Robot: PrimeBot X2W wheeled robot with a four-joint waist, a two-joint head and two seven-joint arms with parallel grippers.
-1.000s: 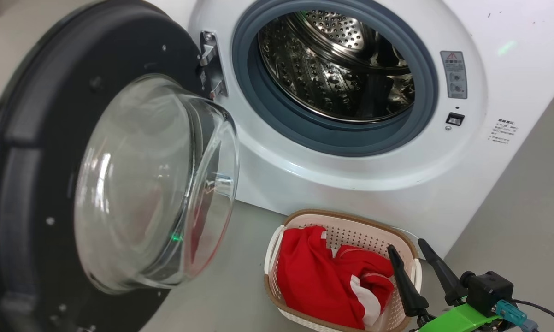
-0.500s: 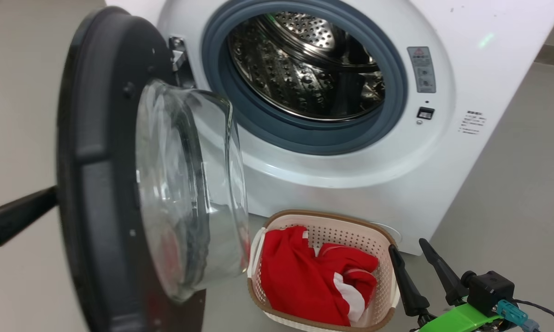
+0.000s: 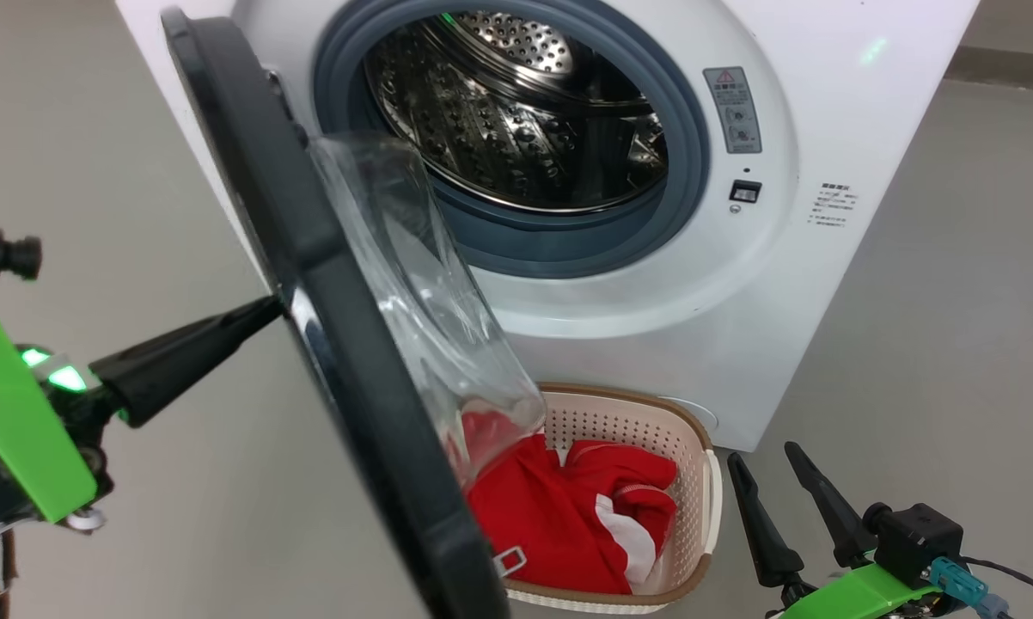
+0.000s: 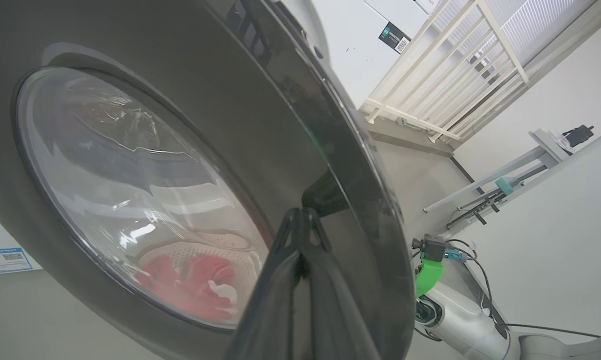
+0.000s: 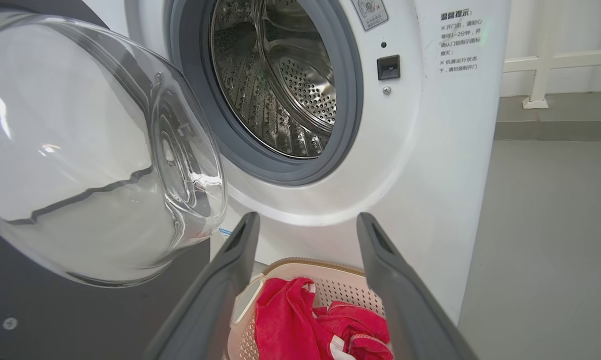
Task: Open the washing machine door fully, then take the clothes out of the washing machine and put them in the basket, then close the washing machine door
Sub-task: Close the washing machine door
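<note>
**A:** Where does the washing machine door (image 3: pixel 345 361) stand?

**B:** Roughly half-way, hung on its hinge at the left of the opening of the washing machine (image 3: pixel 826 112). The head view meets it nearly edge-on. The clothes (image 3: pixel 559 507) lie in the basket (image 3: pixel 654 421) on the floor just in front of the machine, and the drum (image 3: pixel 499 112) looks empty. So I judge that closing is the step in hand.

**A:** Which way does it face?

**B:** Being round, it has no long axis to speak of; what matters is the upright hinge line. The glossy outer face looks toward the left gripper (image 3: pixel 254 314). The glass bowl (image 3: pixel 430 301) bulges toward the machine and hangs above the basket's near corner (whether it clears the rim, I cannot tell).

**A:** How will it handle?

**B:** Stiff and fairly heavy, I'd guess, and free on its hinge. The face is slick, so a push could skid. There is no need to grasp it: press on the black rim far from the hinge, not on the glass.

**A:** And the grippers?

**B:** The left has its fingers pressed together on nothing, with the tips seemingly touching the outer face on the rim beside the window. The right gripper (image 3: pixel 763 454) sits low beside the basket, fingers spread wide, empty.
</note>
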